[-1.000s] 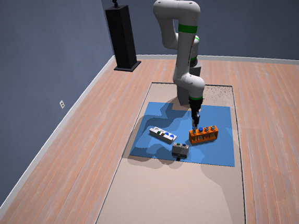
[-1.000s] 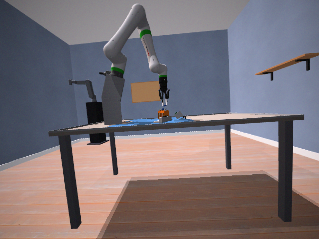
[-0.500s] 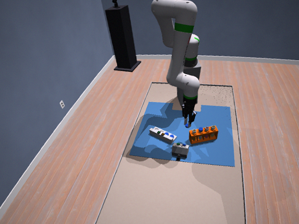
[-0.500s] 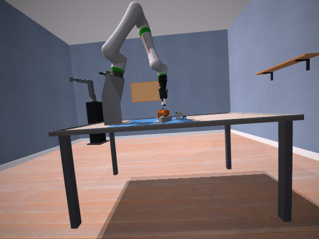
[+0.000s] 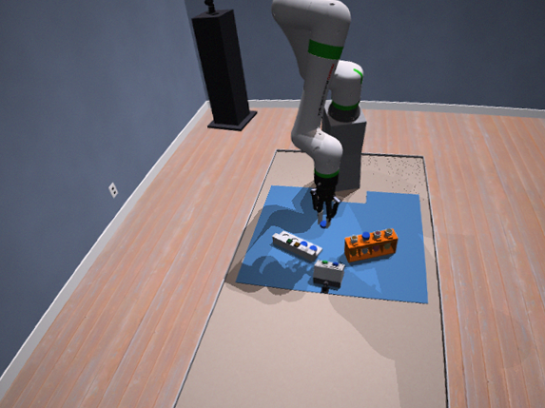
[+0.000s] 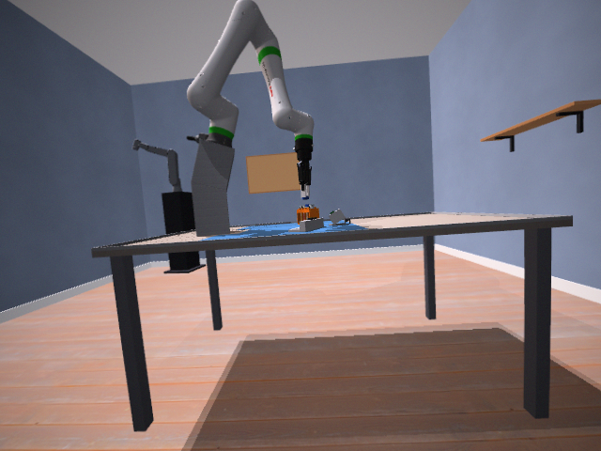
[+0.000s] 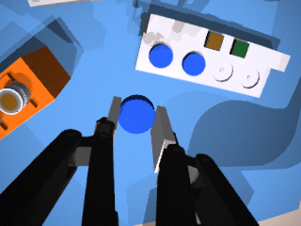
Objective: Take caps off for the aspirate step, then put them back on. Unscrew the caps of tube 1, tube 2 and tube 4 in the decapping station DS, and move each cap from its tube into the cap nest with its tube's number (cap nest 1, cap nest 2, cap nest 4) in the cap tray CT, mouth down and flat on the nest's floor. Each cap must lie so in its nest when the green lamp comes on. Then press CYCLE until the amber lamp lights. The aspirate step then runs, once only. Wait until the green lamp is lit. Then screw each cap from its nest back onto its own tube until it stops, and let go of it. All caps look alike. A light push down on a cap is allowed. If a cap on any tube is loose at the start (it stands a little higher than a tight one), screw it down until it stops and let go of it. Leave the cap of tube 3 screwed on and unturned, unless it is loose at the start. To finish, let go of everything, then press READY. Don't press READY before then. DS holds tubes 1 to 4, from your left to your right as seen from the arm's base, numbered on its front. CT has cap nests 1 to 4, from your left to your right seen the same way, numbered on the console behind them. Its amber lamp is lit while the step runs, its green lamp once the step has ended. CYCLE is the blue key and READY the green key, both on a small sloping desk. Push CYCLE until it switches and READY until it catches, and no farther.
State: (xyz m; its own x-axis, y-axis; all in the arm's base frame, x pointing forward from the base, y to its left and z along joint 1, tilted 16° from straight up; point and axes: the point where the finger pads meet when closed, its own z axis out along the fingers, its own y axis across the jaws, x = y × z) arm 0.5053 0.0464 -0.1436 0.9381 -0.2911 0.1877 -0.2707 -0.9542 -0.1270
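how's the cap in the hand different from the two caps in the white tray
The held cap is clamped between the hand's fingers, up in the air over the blue mat; the two tray caps sit free in neighbouring nests of the white tray. The held cap looks larger, being nearer the wrist camera. All three are round and blue.

Top cam: high, far off, angled down across the tabletop toward the arm's base. Exterior: low, near tabletop height, well back, side-on. Wrist: close, looks straight down past the gripper. All three share the blue mat.
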